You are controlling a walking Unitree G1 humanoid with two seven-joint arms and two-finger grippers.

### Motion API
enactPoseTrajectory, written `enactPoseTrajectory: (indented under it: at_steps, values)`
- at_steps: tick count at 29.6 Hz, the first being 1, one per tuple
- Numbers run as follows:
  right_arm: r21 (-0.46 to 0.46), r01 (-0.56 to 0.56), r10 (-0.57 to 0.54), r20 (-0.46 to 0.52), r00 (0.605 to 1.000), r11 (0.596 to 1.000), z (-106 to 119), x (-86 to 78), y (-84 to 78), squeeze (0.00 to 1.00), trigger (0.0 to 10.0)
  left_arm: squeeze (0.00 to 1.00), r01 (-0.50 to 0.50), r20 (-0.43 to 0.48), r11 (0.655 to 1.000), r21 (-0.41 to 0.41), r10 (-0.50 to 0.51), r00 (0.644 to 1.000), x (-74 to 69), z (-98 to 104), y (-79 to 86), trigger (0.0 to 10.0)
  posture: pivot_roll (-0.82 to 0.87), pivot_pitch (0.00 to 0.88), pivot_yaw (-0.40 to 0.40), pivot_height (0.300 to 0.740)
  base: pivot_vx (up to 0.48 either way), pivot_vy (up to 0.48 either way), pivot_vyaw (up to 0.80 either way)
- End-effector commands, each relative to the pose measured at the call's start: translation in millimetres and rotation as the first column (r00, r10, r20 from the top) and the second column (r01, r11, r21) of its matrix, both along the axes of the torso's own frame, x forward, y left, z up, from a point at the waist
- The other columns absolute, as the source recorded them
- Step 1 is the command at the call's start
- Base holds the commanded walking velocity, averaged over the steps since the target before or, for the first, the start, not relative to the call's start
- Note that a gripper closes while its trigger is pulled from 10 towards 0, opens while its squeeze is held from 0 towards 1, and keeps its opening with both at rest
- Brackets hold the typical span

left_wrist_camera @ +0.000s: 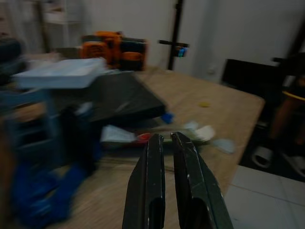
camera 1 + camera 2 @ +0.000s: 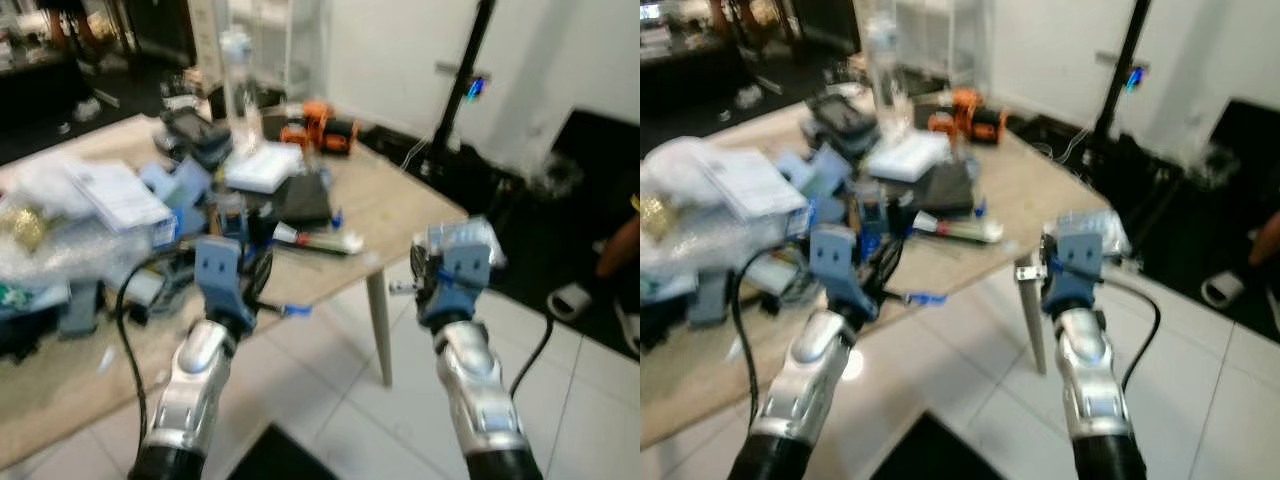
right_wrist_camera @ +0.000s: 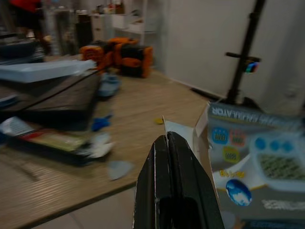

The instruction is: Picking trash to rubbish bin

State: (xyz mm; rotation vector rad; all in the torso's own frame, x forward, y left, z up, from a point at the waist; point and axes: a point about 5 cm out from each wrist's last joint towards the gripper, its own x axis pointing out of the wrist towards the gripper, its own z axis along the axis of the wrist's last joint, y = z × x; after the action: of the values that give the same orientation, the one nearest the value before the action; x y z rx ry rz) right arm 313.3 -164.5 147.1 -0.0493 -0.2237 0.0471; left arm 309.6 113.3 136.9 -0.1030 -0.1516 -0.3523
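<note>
My right gripper (image 3: 167, 137) is shut on the thin white flap of a blue printed carton (image 3: 255, 157). It holds the carton in the air just past the table's right corner, where the carton (image 2: 466, 238) shows above the blue wrist. My left gripper (image 1: 164, 138) hovers low over the wooden table (image 2: 400, 205), its fingers shut with only a sliver between them and nothing held. Just beyond its tips lies a long flat tube pack (image 1: 157, 136), also seen on the table's near right side (image 2: 318, 240).
The table holds a black flat case (image 2: 300, 200), a white box (image 2: 262, 165), an orange tool (image 2: 322, 125), a clear bottle (image 2: 238, 75), papers and blue parts. A table leg (image 2: 380, 325) stands on white tiles. A black pole (image 2: 465, 75) and someone's slippered foot (image 2: 572, 298) are at right.
</note>
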Motion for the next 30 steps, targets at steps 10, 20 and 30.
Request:
enactPoseTrajectory:
  at_steps: [10, 20, 30]
  values:
    - [0.001, -0.008, 0.008, -0.001, 1.000, 1.000, -0.8, 0.0, 3.3, 0.00, 10.0, 0.00, -0.009, -0.006, 1.000, 0.006, 0.009, 1.000, -1.3, -2.3, 3.0, 10.0, -0.05, 0.076, 0.017, 0.740, 0.000, 0.000, -0.80]
    - [-0.001, -0.008, 0.008, -0.010, 1.000, 1.000, -2.8, 0.5, 3.9, 0.00, 10.0, 0.00, -0.014, -0.006, 1.000, 0.016, 0.014, 1.000, -0.3, -2.3, 3.7, 10.0, -0.05, 0.078, 0.018, 0.740, 0.000, 0.000, -0.80]
    - [-0.002, -0.006, 0.006, -0.013, 1.000, 1.000, -3.4, 0.6, 4.1, 0.00, 10.0, 0.00, -0.010, -0.004, 1.000, 0.020, 0.011, 1.000, -0.2, -1.9, 3.2, 10.0, -0.04, 0.075, 0.019, 0.740, 0.000, 0.000, -0.80]
